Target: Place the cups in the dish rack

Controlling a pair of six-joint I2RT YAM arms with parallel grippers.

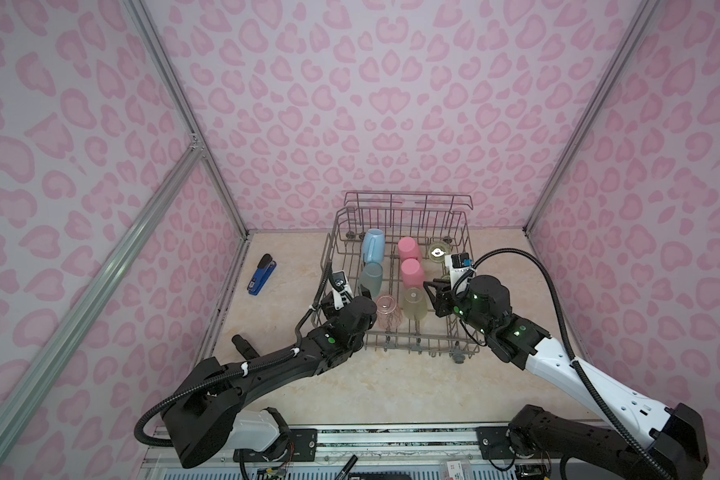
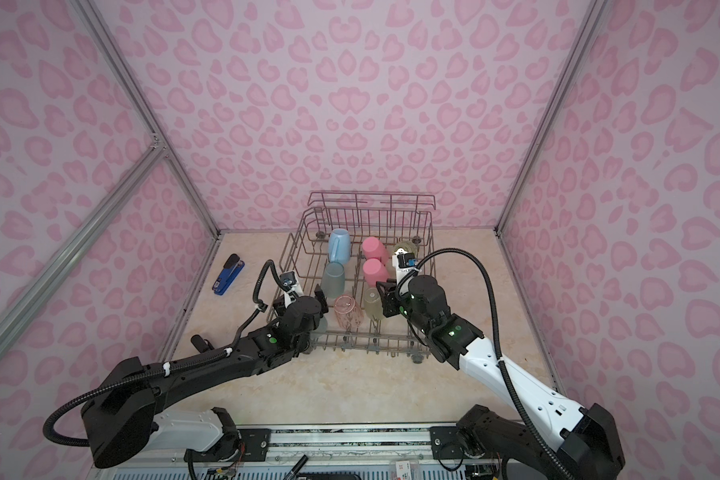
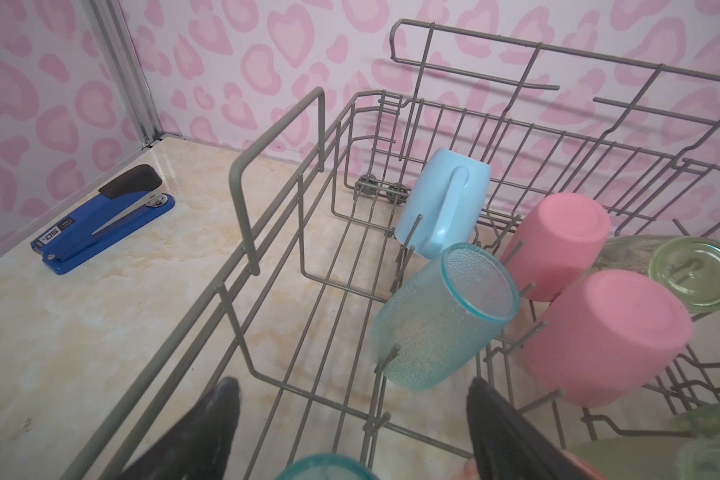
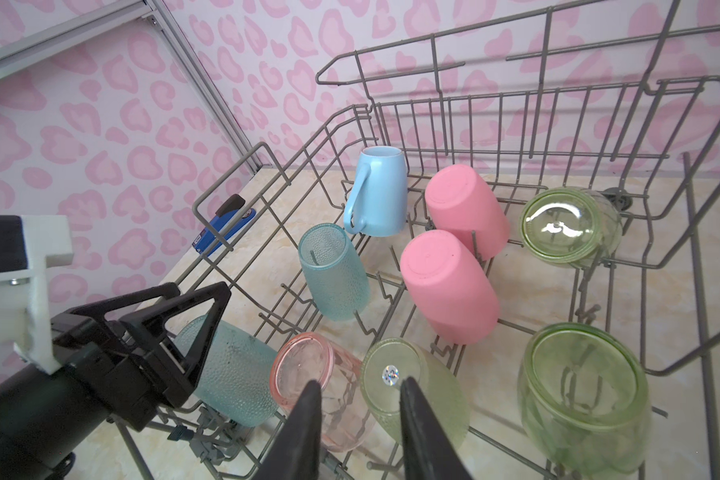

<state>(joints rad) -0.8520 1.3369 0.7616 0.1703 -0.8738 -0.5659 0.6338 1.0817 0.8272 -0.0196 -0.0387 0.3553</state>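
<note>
The only writing I can read is on the blue stapler (image 3: 100,216). Its white label (image 3: 53,237) carries a "50", upside down from my left wrist. The stapler lies on the table (image 1: 350,386), well apart from the dish rack (image 3: 321,129), on its left in both top views.

My left arm stretches low from the near left corner, and its wrist sits at the rack's near left corner. My left claw (image 3: 352,384) stands wide and holds nothing. The base of a teal tumbler (image 4: 233,374) shows between its fingers with a gap on each side.

My right arm rises from the near right corner and bends over the rack's right side, the claw pointing toward the middle. My right claw (image 4: 360,382) is narrow, its tips at the base of a yellow-green tumbler (image 4: 437,395). I cannot tell whether it pinches that cup or hangs just free.

All the cups are in the rack, tilted on the tines. The light-blue mug (image 4: 377,195) is at the far left, with a second teal tumbler (image 4: 333,274) just nearer. Two pink tumblers (image 4: 466,208) (image 4: 449,286) stand mid-rack. A salmon tumbler (image 4: 300,365) is beside the near teal one. Two larger green cups (image 4: 570,224) (image 4: 582,390) sit on the right.
</note>
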